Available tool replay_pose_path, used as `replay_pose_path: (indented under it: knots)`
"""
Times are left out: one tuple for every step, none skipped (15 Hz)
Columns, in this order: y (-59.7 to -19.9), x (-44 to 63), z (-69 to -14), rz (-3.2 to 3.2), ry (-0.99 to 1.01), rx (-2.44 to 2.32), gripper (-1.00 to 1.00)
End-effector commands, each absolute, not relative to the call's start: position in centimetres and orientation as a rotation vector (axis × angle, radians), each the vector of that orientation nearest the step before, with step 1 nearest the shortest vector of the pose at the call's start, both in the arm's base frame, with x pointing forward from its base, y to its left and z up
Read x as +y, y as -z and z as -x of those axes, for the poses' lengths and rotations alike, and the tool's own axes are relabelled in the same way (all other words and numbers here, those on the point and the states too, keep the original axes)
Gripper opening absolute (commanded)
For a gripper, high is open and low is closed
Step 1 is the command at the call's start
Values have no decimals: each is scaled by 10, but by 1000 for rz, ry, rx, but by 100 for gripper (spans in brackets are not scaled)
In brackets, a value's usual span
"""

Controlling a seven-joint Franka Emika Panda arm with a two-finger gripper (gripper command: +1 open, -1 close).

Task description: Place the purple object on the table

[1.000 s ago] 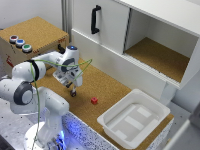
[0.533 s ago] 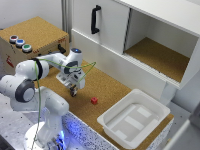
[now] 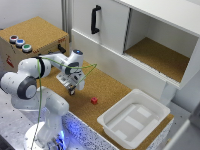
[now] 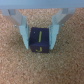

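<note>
From the exterior view, I see the white Panda arm bent low over the wide brown cork table (image 3: 107, 92), with its gripper (image 3: 71, 90) right down at the cork surface. The small dark purple block is hidden under the hand here, so I cannot read the grip from this angle. A small red cube (image 3: 94, 100) lies on the cork just to the exterior view's right of the gripper, apart from it. Farther to the exterior view's right sits a white plastic tub (image 3: 134, 120), well clear of the hand. Behind stand the white cabinet with a black handle (image 3: 95, 19) and the cork-topped box with coloured buttons (image 3: 20, 42).

In the wrist view, the purple block (image 4: 39, 41) sits squarely between the two pale blue fingers (image 4: 22, 34), and it appears to rest on the cork. The jaws stand at about the block's width, pads against or nearly against its two side faces; I cannot tell whether they grip it or have slackened.

My read on handling: it looks like a small, rigid, light block with flat sides, not fragile. The flat opposite faces at mid-height are the right place to hold it. Being light, it could tip or skid if a finger drags on release.
</note>
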State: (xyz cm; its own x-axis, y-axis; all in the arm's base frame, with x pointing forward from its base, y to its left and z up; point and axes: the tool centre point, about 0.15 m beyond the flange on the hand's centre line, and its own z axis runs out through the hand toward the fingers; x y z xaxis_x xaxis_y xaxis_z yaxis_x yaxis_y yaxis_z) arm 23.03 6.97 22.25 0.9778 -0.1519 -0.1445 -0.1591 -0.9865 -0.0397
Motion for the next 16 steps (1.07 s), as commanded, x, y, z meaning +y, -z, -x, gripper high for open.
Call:
replay_pose_path:
  knots:
    - [-223,83,-263,3151,-239,297,-100]
    - [-227,83,-268,3172,-217,307,-100]
    - [-231,82,-271,3181,-204,309,-100]
    - [-237,77,-276,3196,-188,307,-100]
    - [-238,72,-281,3200,-186,294,-100]
    - [-238,66,-290,3211,-173,277,-100]
    - [-238,61,-297,3218,-173,259,-100]
    - [-237,53,-310,3216,-152,234,-100]
    - [-234,45,-322,3214,-180,214,-100]
    - [-233,36,-337,3222,-168,182,-100]
    - [-234,30,-349,3228,-154,152,-100]
    - [-233,25,-361,3221,-163,117,-100]
    - [-231,23,-370,3200,-166,70,-100]
    - [-229,22,-376,3204,-177,55,-100]
    - [-223,21,-385,3195,-191,13,-100]
    - [-221,21,-391,3188,-188,-6,-100]
